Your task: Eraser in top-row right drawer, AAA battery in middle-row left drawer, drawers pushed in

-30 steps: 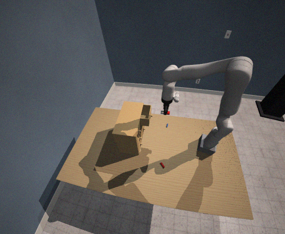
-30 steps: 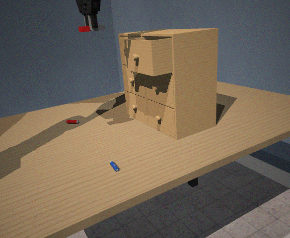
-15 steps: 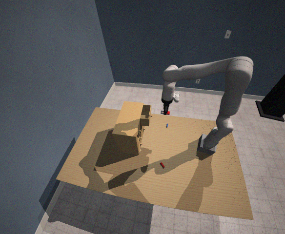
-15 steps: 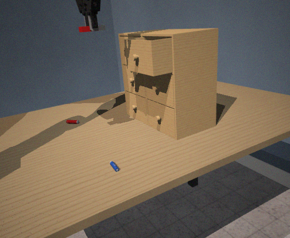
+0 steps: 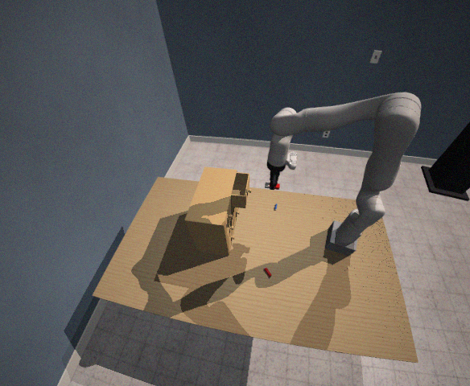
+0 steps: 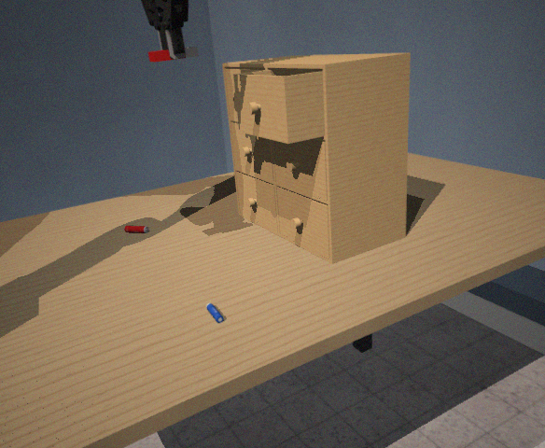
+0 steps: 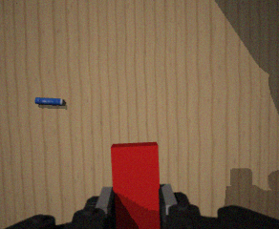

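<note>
My gripper (image 5: 273,186) (image 6: 172,55) (image 7: 137,203) is shut on the eraser (image 5: 277,186) (image 6: 158,55) (image 7: 136,167), a block with a red end and a grey-white end. It holds the eraser high above the table, in front of the chest (image 5: 216,182) (image 6: 367,145) and clear of it. The top right drawer (image 5: 239,202) (image 6: 265,96) is pulled partly out, open at its top. The middle left drawer (image 6: 242,161) looks pushed in. A small blue battery (image 5: 275,207) (image 6: 214,313) (image 7: 49,101), apparently the AAA, lies on the table in front of the chest.
A larger red battery (image 5: 267,272) (image 6: 135,229) lies on the table (image 5: 310,324) (image 6: 118,361), toward the chest's left side. The other drawers look pushed in, their knobs sticking out. The pulled-out top drawer overhangs the middle row. The arm's base stands opposite the drawer fronts.
</note>
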Controlling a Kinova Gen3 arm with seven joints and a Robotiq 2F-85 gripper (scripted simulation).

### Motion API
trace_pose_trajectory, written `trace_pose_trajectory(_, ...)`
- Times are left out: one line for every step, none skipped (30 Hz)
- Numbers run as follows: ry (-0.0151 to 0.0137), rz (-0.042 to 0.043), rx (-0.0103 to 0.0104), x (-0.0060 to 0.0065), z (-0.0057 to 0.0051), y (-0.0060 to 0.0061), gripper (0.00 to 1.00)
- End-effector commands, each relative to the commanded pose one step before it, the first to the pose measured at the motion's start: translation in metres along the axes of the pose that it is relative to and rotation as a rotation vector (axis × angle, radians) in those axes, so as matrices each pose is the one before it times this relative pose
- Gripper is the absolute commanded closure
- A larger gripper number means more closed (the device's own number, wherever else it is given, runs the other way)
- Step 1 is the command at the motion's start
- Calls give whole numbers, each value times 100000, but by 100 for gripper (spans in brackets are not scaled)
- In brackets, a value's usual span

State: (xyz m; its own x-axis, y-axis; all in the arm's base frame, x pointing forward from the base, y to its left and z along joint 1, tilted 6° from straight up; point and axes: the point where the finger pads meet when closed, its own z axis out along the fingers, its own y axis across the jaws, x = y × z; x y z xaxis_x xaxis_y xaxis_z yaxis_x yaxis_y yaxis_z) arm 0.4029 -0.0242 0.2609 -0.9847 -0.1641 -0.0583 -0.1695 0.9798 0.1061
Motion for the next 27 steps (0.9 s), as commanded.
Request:
trace_pose_trajectory(-1078, 1, -101, 68, -152, 35, 81)
trace_pose_trajectory(-375, 2, 3, 5, 1, 0, 81)
trace_pose_trajectory(-394, 0, 0, 5, 2, 0, 81)
trace_pose_trajectory(-413, -3, -4, 4, 3, 0, 81)
trace_pose_trajectory(-432, -2, -3, 4, 3, 0, 81)
trace_pose_trajectory(0, 0, 0, 0, 0, 0, 81)
trace_pose_trajectory(0, 0, 0, 0, 0, 0, 81)
trace_pose_trajectory(-451, -2, -3, 5, 3, 0, 81)
trace_pose_trajectory(-471, -1, -2, 5, 3, 0, 81)
trace_pose_trajectory(-491, 0, -1, 6, 2, 0, 81)
trace_pose_trajectory(-510, 0, 1, 6, 2, 0, 81)
trace_pose_trajectory(-530, 1, 2, 7, 2, 0, 81)
trace_pose_trajectory(-550, 2, 4, 7, 2, 0, 81)
trace_pose_trajectory(-570, 4, 5, 8, 1, -1, 81)
trace_pose_trajectory(-589, -1, -2, 7, 3, 0, 81)
trace_pose_trajectory(-609, -4, -7, 6, 4, 1, 81)
trace_pose_trajectory(-629, -3, -5, 7, 4, 1, 81)
trace_pose_trajectory(-649, -1, -2, 7, 3, 0, 81)
trace_pose_trajectory(-668, 0, 1, 8, 3, 0, 81)
trace_pose_trajectory(-688, 2, 4, 9, 2, 0, 81)
trace_pose_trajectory(-707, 4, 7, 10, 1, -1, 81)
trace_pose_trajectory(-726, 3, 5, 10, 2, 0, 81)
trace_pose_trajectory(0, 0, 0, 0, 0, 0, 81)
trace_pose_trajectory(0, 0, 0, 0, 0, 0, 81)
trace_pose_trajectory(-747, -6, -11, 7, 5, 2, 81)
trace_pose_trajectory(-765, -4, -7, 8, 4, 1, 81)
trace_pose_trajectory(-784, -1, -2, 9, 3, 0, 81)
